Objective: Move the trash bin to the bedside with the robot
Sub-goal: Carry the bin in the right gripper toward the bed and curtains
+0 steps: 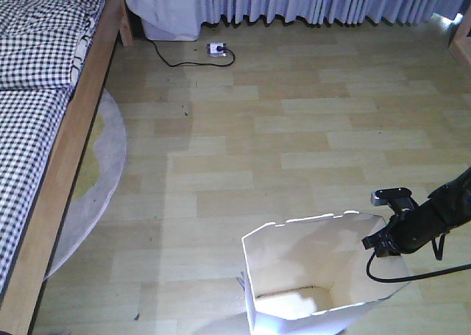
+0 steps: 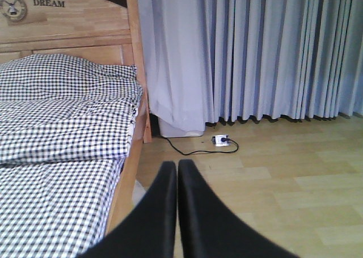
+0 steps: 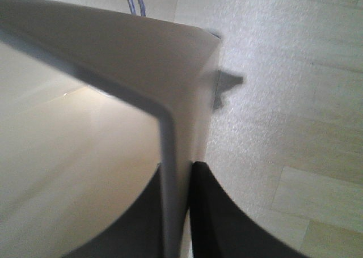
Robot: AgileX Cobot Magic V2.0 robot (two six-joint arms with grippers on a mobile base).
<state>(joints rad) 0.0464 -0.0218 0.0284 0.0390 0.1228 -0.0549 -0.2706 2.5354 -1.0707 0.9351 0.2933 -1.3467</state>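
The white trash bin (image 1: 316, 276) is held up off the wood floor at the bottom centre of the front view, cream inside, its lower part cut off by the frame. My right gripper (image 1: 377, 244), on a thin black arm from the right, is shut on the bin's right rim. In the right wrist view the rim wall (image 3: 176, 150) sits pinched between the two black fingers of the right gripper (image 3: 177, 170). The bed (image 1: 70, 151), with its light wooden rail and checked bedding, lies along the left, well apart from the bin. My left gripper (image 2: 177, 166) is shut and empty, pointing past the bed rail (image 2: 127, 184).
A round grey rug (image 1: 99, 180) pokes out from under the bed. A white power strip (image 1: 217, 50) with a black cable lies on the floor by the grey curtains (image 1: 309, 0). A white box (image 2: 180, 127) stands under the curtain by the bedpost.
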